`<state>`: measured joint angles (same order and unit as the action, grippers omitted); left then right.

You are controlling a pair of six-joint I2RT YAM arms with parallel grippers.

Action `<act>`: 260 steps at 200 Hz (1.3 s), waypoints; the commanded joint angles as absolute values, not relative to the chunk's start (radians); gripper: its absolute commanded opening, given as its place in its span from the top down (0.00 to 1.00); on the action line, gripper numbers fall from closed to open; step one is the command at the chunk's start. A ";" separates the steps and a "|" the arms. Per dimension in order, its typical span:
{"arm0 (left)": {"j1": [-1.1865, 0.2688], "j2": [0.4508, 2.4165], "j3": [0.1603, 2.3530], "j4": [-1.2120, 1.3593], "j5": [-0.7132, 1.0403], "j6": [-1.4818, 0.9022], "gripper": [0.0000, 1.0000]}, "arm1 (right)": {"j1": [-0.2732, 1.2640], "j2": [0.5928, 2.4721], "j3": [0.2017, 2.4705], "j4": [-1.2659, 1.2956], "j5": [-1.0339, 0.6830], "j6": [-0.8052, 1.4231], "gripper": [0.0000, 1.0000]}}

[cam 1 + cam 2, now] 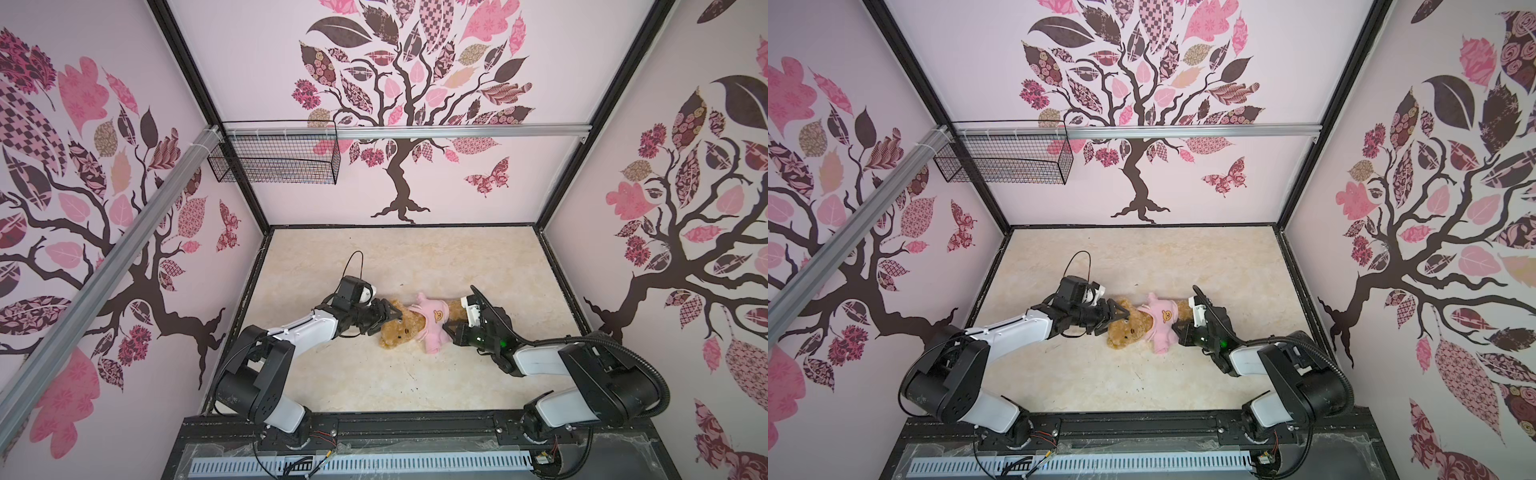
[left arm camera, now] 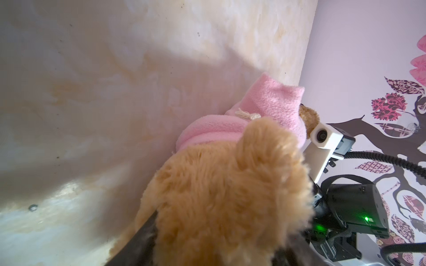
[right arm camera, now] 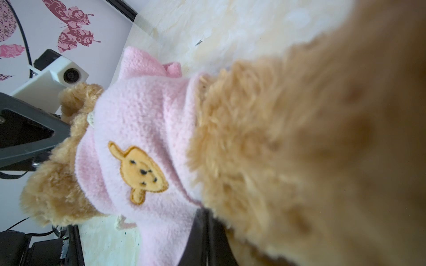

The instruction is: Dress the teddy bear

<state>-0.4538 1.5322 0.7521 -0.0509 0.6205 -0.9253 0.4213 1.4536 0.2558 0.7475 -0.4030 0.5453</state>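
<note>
While lying on the surface [image 1: 374, 257] in a pink shirt [image 1: 432, 320], teddy bear [image 1: 399, 332] between tools: left tool [image 1: 388, 318] astride head, clamped or not unclear; right tool [image 1: 448, 328] closed tight at hem. Risks bunching shirt through uneven pulling.

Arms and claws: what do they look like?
The left arm and right arm have white links between bulky black joints. The left claw and right claw are black, each beside a white camera housing. A ribbed black hose runs along the right arm, with a green light; a thin black cable loops over the left wrist.
</note>
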 commanded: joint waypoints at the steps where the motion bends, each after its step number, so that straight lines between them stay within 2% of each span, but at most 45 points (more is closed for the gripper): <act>1: -0.454 1.545 0.797 -0.023 0.607 -0.942 0.31 | 0.428 1.469 0.230 0.671 -0.379 0.531 0.95; 13: -0.452 1.543 0.798 -0.030 0.595 -0.949 0.22 | 0.428 1.469 0.231 0.671 -0.379 0.531 0.95; 38: -0.443 1.540 0.798 -0.029 0.582 -0.973 0.14 | 0.428 1.471 0.230 0.675 -0.379 0.531 0.95; 44: -0.439 1.541 0.801 -0.029 0.580 -0.976 0.10 | 0.428 1.470 0.229 0.676 -0.381 0.532 0.95; 68: -0.438 1.571 0.817 -0.022 0.594 -0.982 0.10 | 0.428 1.470 0.233 0.678 -0.383 0.534 0.95; 84: -0.438 1.592 0.821 0.005 0.612 -1.000 0.17 | 0.428 1.469 0.232 0.675 -0.382 0.532 0.95; 120: -0.442 1.605 0.815 0.054 0.650 -1.009 0.48 | 0.428 1.441 0.233 0.648 -0.368 0.521 0.92; 151: -0.444 1.570 0.794 0.096 0.657 -0.987 0.77 | 0.426 1.321 0.265 0.549 -0.359 0.482 0.76; 177: -0.449 1.527 0.787 0.111 0.657 -0.931 0.95 | 0.426 1.136 0.299 0.407 -0.352 0.437 0.65; 191: -0.451 1.497 0.794 0.093 0.653 -0.887 1.00 | 0.424 1.027 0.321 0.321 -0.329 0.420 0.61; 222: -0.468 1.426 0.823 0.016 0.642 -0.751 1.00 | 0.359 0.835 0.354 0.222 -0.351 0.443 0.56; 240: -0.490 1.393 0.824 -0.016 0.615 -0.660 1.00 | 0.273 0.811 0.378 0.220 -0.460 0.505 0.55; 260: -0.519 1.373 0.803 -0.001 0.592 -0.618 1.00 | 0.261 0.861 0.430 0.218 -0.525 0.536 0.55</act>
<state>-0.4900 1.4067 0.7837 -0.0029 0.6140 -0.7395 0.2779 0.8196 0.3695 0.2829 -0.4183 0.4824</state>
